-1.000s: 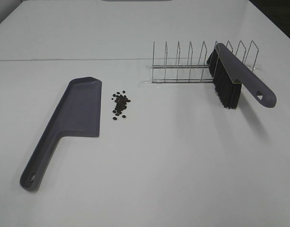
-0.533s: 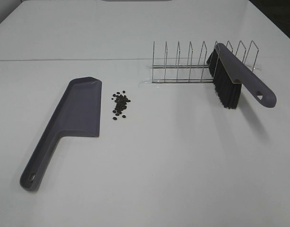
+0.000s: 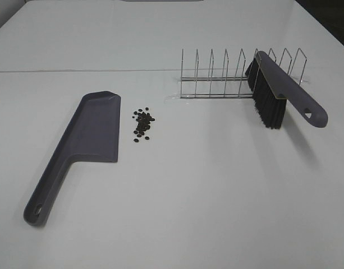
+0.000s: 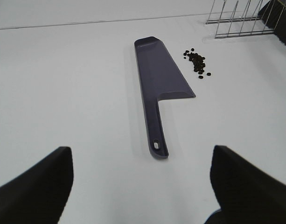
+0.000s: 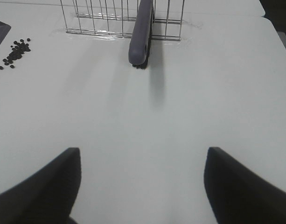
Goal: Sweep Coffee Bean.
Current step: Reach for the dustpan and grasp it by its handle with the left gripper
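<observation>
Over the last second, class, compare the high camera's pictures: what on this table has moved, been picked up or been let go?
Nothing visibly changed. The dustpan, the coffee bean cluster beside it and the brush propped in the wire rack all lie where they did, and nothing has been taken hold of or let go.

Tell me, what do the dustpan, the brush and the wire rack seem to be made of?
Dustpan: likely moulded plastic, matte grey-purple, one smooth piece with a soft sheen.
Brush: handle looks like the same plastic; bristles are black, probably synthetic fibre, though that is hard to tell.
Rack: thin metal wire, shiny silver.
</observation>
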